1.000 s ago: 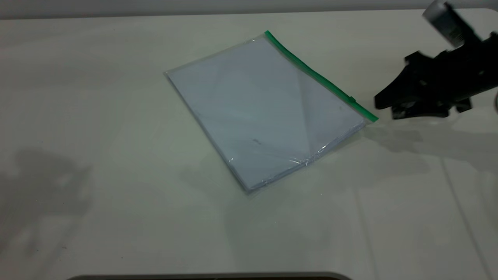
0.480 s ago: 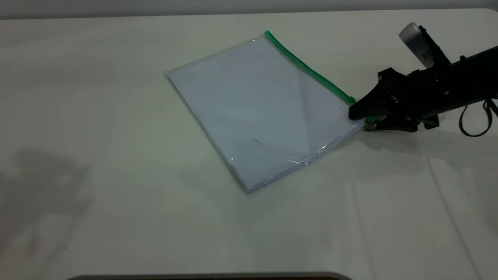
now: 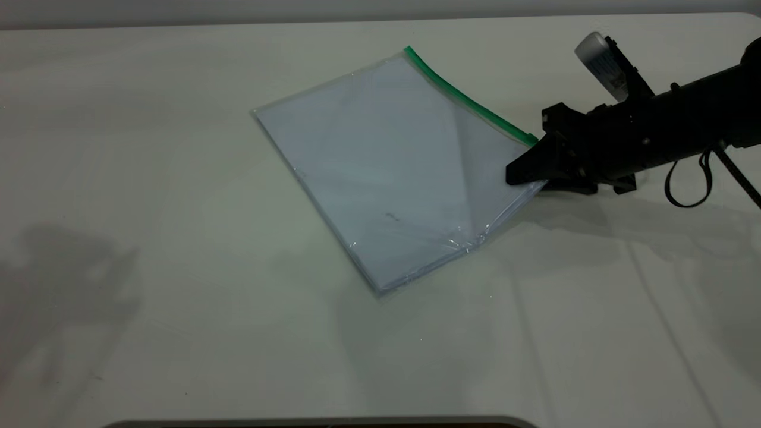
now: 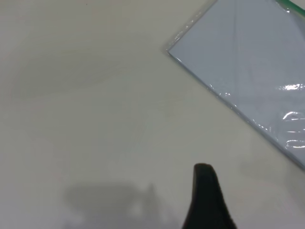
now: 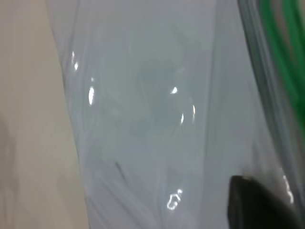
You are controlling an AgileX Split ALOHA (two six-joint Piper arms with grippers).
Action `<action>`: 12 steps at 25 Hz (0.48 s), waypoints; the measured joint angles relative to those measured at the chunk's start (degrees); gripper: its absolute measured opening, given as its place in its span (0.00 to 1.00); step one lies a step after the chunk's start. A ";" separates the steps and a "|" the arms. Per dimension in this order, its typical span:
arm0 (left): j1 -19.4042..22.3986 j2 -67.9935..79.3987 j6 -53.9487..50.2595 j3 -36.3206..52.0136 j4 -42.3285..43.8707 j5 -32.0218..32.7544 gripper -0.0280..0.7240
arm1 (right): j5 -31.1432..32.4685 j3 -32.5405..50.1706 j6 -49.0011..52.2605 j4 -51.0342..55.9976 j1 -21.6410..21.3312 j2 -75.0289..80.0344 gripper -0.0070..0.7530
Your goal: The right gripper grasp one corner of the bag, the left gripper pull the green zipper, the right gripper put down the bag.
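The bag (image 3: 392,166), a clear pouch with white sheets inside, lies flat on the table at an angle. The green zipper (image 3: 464,98) runs along its far-right long edge. My right gripper (image 3: 526,181) has come in from the right over the corner at the zipper's near end. Its jaws stand apart, one above the pouch and one below at table level, and they hide the corner but not the slider tab. The right wrist view shows the bag (image 5: 143,119), the zipper (image 5: 281,57) and one black fingertip (image 5: 252,202) on the plastic. My left gripper (image 4: 206,200) shows only in its wrist view, away from the bag (image 4: 257,62).
The white table (image 3: 148,238) carries nothing else. Shadows of the arms fall at the left and under the right arm. A dark edge (image 3: 321,423) runs along the front of the table.
My right gripper has moved left and lower, from beside the pouch to over its green-tipped corner. The near-right edge of the pouch has shifted slightly. The left side has not changed.
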 joint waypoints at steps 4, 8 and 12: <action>0.00 0.12 0.00 0.00 0.00 0.00 0.79 | 2.67 -1.09 -0.44 -1.28 0.33 0.06 0.05; 0.00 1.81 0.09 -0.19 -0.07 0.00 0.79 | 7.52 -5.08 5.23 -16.57 2.83 0.06 0.05; 0.00 6.23 1.74 -0.83 -1.22 -0.40 0.79 | 9.40 -11.12 15.83 -36.89 4.72 -0.19 0.05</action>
